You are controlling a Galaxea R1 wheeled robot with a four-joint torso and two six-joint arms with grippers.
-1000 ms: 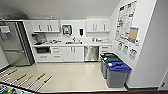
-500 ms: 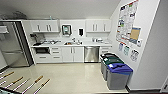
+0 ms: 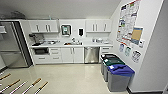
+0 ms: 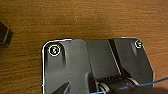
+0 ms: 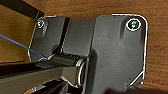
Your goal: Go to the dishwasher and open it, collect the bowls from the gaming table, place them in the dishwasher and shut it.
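The dishwasher (image 3: 91,54) at the frame centre, under the counter (image 3: 75,45), is closed and far away, so every step remains; end effector state I cannot tell

In the left wrist view the robot shows a wide dark plate (image 4: 75,67) with rounded corners and a thin pale edge. A round shiny fitting (image 4: 54,50) sits at one corner and another (image 4: 139,44) at the far corner. The plate's middle is a flat recessed panel, and a dark jointed bar (image 4: 117,83) with pale rings crosses below it. A thin blue cable (image 4: 150,83) runs along that bar.

In the right wrist view a matching dark plate (image 5: 112,50) has a greenish round fitting (image 5: 133,24) and a smaller one (image 5: 40,23). A dark cylindrical bar (image 5: 62,61) ends in a pale ring, and a blue cable (image 5: 20,44) leads to it.
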